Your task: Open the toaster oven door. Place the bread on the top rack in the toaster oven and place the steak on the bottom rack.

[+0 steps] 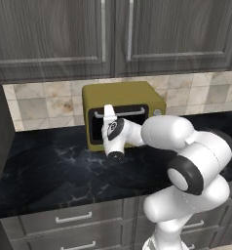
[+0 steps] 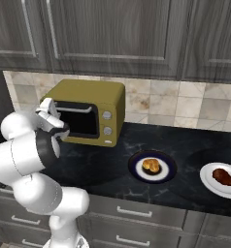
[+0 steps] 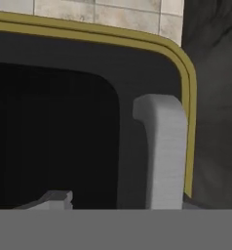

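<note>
The oven (image 1: 123, 114) sits on the black counter (image 1: 49, 171) against the tiled wall (image 1: 45, 105), under grey cabinets (image 1: 64, 34). Its door (image 1: 119, 128) is shut, the dark glass upright in its black frame, with the pale handle (image 1: 130, 113) running along the top edge of the glass. The gripper (image 1: 109, 113) is at the left end of that handle, fingers pointing up and in toward the door, with the white arm (image 1: 186, 161) bent across the front of the oven from the right. In the right base view the gripper (image 2: 48, 109) sits at the near end of the handle (image 2: 78, 109), just at the door's upper left corner. In the hand view the handle's end (image 3: 162, 151) stands close in front of the camera, beside the yellow edge of the oven and over the dark glass; whether the fingers pinch the bar or stand spread around it cannot be told. The bread (image 2: 151, 165) lies on a dark-rimmed plate (image 2: 137, 170) on the counter right of the oven, well apart from it. The steak (image 2: 223, 177) lies on a white plate (image 2: 209, 184) further right, near the counter's front edge. The two knobs (image 2: 107, 123) are on the oven's right front panel.
</note>
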